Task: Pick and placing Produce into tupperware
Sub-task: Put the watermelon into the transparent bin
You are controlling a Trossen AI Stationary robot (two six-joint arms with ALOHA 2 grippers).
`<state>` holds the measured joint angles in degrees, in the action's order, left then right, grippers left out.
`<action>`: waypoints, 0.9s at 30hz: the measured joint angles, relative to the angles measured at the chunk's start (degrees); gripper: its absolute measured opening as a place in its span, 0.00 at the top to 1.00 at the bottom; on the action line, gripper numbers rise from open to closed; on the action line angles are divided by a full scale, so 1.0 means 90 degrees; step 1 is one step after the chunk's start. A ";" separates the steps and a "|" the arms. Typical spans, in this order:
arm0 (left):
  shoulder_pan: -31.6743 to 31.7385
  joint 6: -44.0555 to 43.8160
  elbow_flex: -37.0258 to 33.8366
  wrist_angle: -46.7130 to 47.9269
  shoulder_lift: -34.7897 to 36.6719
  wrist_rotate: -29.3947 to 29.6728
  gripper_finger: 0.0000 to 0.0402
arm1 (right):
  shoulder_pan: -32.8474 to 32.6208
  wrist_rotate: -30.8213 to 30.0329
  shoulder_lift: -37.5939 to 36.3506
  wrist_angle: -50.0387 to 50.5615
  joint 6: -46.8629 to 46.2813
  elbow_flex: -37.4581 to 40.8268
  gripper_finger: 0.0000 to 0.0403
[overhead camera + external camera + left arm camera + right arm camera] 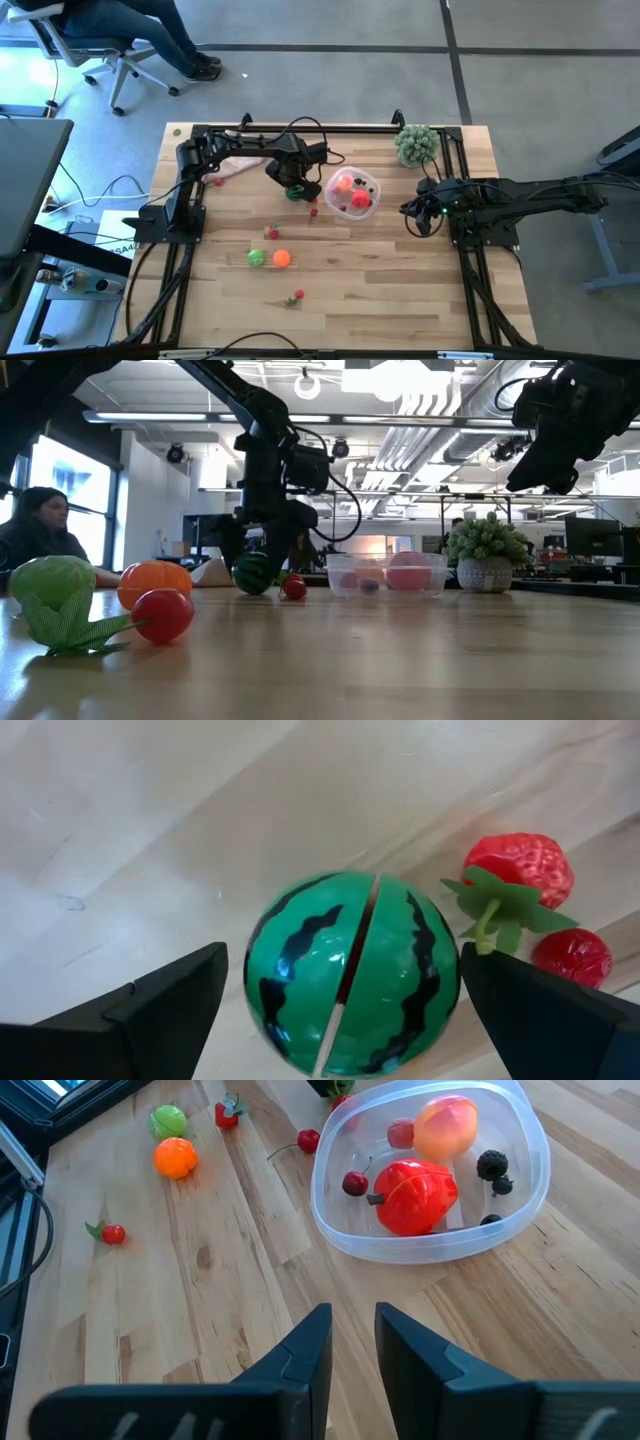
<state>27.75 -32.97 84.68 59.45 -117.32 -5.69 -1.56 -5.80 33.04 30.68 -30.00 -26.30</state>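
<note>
Left gripper [340,1020], fingers spread wide and empty, straddles the striped watermelon ball [350,975] just beside the tupperware [372,185] — centre both pads on its widest girth before closing, clear of the strawberry [520,870] alongside — while the right gripper [350,1350] waits nearby.

A striped green ball [294,191], split by a seam, sits at the clear tub's [371,184] nine o'clock. The tub holds red and peach pieces [358,200]. Orange [281,258] and green [257,258] balls lie together at its seven o'clock.

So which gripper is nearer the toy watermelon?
Left. The left gripper straddles the toy watermelon, fingers open; the right gripper waits beyond the tupperware.
</note>
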 joint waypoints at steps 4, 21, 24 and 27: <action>0.0000 -0.0002 0.0000 0.0004 0.0000 0.0015 0.03 | 0.0001 -0.0001 -0.0002 0.0000 0.0001 0.0000 0.82; 0.0005 0.0025 0.0000 -0.0177 0.0000 0.0090 0.09 | 0.0002 -0.0002 -0.0002 0.0000 0.0002 0.0000 0.82; 0.0005 -0.0013 0.0000 -0.0178 0.0000 0.0090 0.14 | 0.0002 -0.0002 -0.0002 -0.0002 0.0002 0.0000 0.82; 0.0005 -0.0027 0.0000 -0.0177 0.0000 0.0090 0.17 | 0.0001 -0.0001 -0.0002 -0.0002 0.0001 0.0000 0.82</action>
<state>27.79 -33.21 84.68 57.86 -117.32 -4.89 -1.55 -5.82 33.01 30.65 -29.99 -26.30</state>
